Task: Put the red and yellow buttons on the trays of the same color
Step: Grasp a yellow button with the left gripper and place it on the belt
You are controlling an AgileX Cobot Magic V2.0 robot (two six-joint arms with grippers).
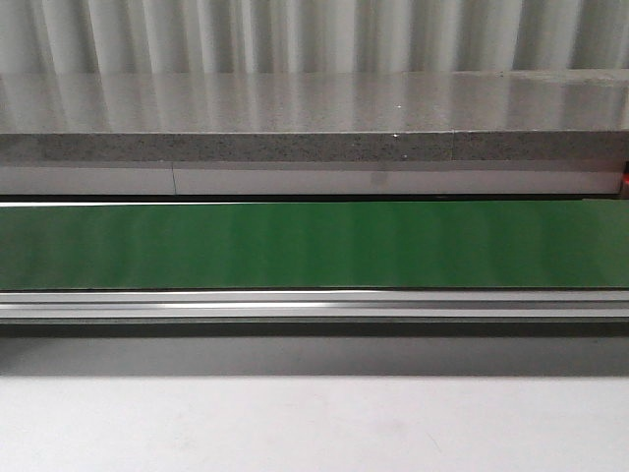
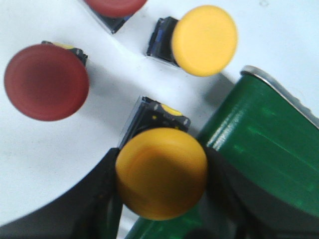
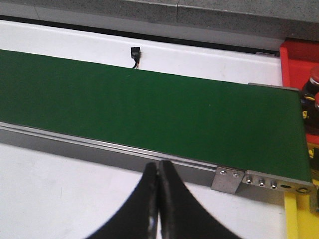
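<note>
In the left wrist view my left gripper (image 2: pixel 162 172) is shut on a yellow button (image 2: pixel 162 174), its black fingers pressing both sides of the round cap, close to the end of the green belt (image 2: pixel 264 144). A second yellow button (image 2: pixel 204 40) and two red buttons (image 2: pixel 46 82) (image 2: pixel 114 5) lie apart on the white table. In the right wrist view my right gripper (image 3: pixel 159 172) is shut on nothing above the white table before the belt. A red tray (image 3: pixel 298 55) and a yellow tray (image 3: pixel 301 219) sit past the belt's end. The front view shows no gripper and no button.
The green conveyor belt (image 1: pixel 314 246) runs across the table with a metal rail (image 1: pixel 314 305) along its near side. A grey stone ledge (image 1: pixel 314 118) stands behind it. A small black sensor (image 3: pixel 134 52) sits at the belt's far edge. A dark object with a red top (image 3: pixel 312 87) stands on the red tray.
</note>
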